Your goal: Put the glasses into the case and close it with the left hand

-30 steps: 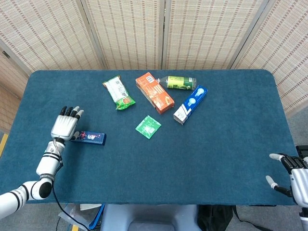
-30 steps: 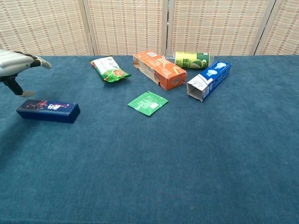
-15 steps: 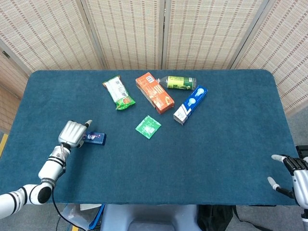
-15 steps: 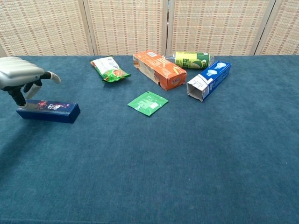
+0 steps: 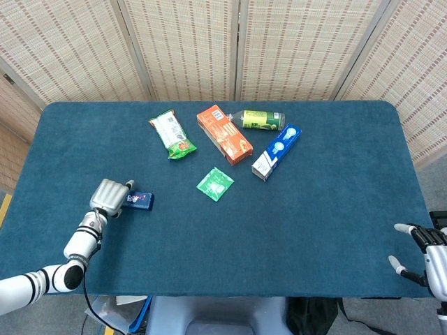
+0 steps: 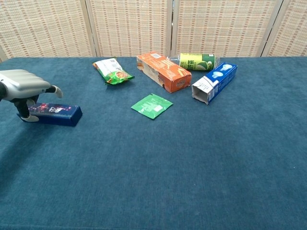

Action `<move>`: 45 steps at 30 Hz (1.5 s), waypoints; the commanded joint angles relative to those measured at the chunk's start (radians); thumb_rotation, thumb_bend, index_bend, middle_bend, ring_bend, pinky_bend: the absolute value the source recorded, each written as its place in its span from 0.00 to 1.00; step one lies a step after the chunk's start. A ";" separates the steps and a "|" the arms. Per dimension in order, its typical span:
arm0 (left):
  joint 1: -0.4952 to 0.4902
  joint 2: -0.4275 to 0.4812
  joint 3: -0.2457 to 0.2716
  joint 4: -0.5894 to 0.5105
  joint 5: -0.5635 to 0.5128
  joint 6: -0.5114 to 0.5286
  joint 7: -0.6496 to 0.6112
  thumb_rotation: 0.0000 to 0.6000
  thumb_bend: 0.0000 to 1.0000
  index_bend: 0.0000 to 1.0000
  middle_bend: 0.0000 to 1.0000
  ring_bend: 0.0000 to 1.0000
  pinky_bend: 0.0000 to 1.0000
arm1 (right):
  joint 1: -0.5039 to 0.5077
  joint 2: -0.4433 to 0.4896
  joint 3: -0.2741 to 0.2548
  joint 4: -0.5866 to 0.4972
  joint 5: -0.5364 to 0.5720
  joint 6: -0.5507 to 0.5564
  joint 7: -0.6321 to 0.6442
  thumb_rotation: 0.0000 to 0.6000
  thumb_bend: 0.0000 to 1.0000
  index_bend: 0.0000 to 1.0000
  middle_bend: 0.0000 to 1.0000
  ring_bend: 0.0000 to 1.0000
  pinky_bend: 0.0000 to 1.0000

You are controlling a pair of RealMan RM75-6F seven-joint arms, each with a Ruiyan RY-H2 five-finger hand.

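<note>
Now the left hand (image 5: 107, 197) is closing over the dark box (image 5: 139, 201) near the table's (image 5: 328, 209) left edge; the right hand (image 5: 426, 255) hangs spread off the right corner.

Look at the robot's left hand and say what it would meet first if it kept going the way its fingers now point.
The left hand has its fingers curled down over the left end of the dark blue box, so it would probably meet that box first. Whether it already touches is unclear.
</note>
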 commanded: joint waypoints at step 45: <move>0.241 0.057 -0.073 -0.107 0.187 0.462 -0.412 1.00 0.25 0.15 0.14 0.14 0.28 | 0.015 0.026 0.007 0.005 0.007 -0.027 0.015 1.00 0.20 0.29 0.30 0.30 0.24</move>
